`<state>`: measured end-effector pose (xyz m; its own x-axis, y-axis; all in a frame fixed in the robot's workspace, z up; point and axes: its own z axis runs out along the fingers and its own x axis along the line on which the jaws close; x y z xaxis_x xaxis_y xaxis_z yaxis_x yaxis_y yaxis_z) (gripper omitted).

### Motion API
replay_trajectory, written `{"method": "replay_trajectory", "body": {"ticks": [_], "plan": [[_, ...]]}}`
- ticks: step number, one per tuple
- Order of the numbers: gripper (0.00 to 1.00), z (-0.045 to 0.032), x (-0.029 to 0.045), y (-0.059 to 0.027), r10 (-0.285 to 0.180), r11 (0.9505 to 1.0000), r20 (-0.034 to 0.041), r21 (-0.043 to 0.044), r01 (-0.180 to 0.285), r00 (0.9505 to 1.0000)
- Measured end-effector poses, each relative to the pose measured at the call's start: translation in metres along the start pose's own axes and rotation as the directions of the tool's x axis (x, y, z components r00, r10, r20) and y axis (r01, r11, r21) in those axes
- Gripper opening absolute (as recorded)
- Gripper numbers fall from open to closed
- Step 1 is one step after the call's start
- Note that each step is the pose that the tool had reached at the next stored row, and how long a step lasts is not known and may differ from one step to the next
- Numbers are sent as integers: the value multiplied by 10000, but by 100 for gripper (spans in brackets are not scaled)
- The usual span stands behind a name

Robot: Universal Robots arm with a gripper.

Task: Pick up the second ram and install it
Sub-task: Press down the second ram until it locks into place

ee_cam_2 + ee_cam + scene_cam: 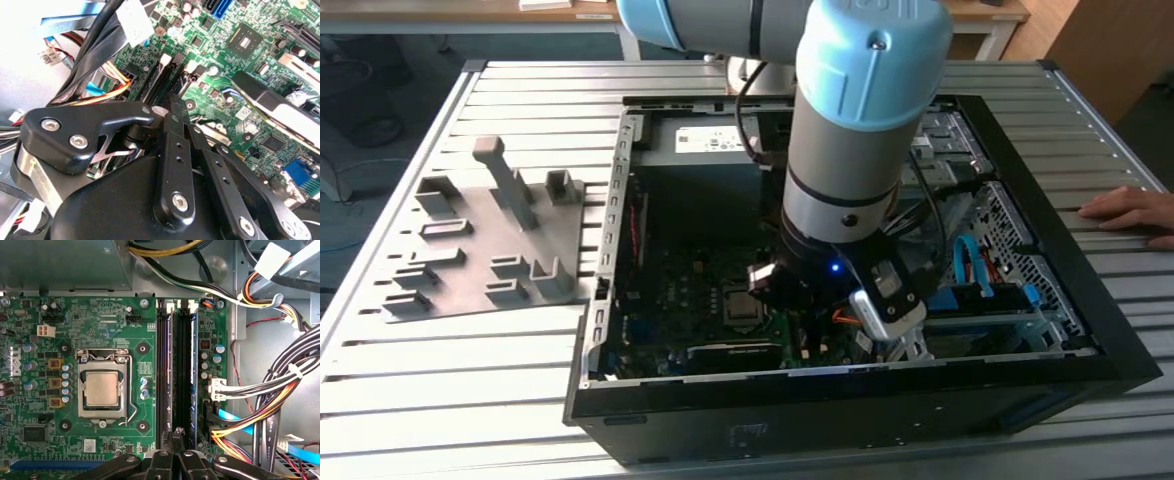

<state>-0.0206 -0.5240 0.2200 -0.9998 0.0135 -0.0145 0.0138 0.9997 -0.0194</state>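
Note:
In the first wrist view, two thin sticks with a bluish sheen stand on edge in the black memory slots, one (167,360) and the other (193,360). I cannot tell which is the second ram. My gripper (176,434) is down at the near end of these slots, its fingertips (173,436) pressed together with nothing visible between them. In the second wrist view the gripper (173,102) points at the same slots (159,80). In the exterior view the gripper (783,292) is low inside the open computer case (854,400), over the motherboard.
The filled processor socket (102,390) lies beside the slots. Bundles of cables (272,390) crowd the other side. A grey slotted tray (480,240) sits on the table at the exterior view's left. A person's hand (1127,210) rests on the table at its right.

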Motion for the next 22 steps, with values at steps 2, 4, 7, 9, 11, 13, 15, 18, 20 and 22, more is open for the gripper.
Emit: {"method": "replay_trajectory", "body": {"ticks": [2, 4, 7, 9, 11, 13, 15, 18, 20, 22], "plan": [[10, 6, 0, -5, -1, 10000, 0, 22, 1, 10000], [10, 16, 0, -8, -2, 10000, 0, 39, 2, 10000], [10, 23, 0, -13, -4, 10000, 0, 62, 4, 10000], [10, 25, 0, -15, -5, 10000, 0, 63, 5, 10000], [10, 20, 0, -16, -7, 10000, 1, 61, 7, 10000], [10, -46, -2, -17, -9, 10000, 4, 54, 9, 10000], [10, -140, -3, -19, -9, 10000, 1, 63, 9, 10000], [10, -177, -3, 35, -9, 10000, 2, 57, 9, 10000], [10, -179, -1, 124, -9, 10000, 1, 59, 9, 10000], [10, -182, 0, 211, -9, 10000, 0, 62, 9, 10000]]}}
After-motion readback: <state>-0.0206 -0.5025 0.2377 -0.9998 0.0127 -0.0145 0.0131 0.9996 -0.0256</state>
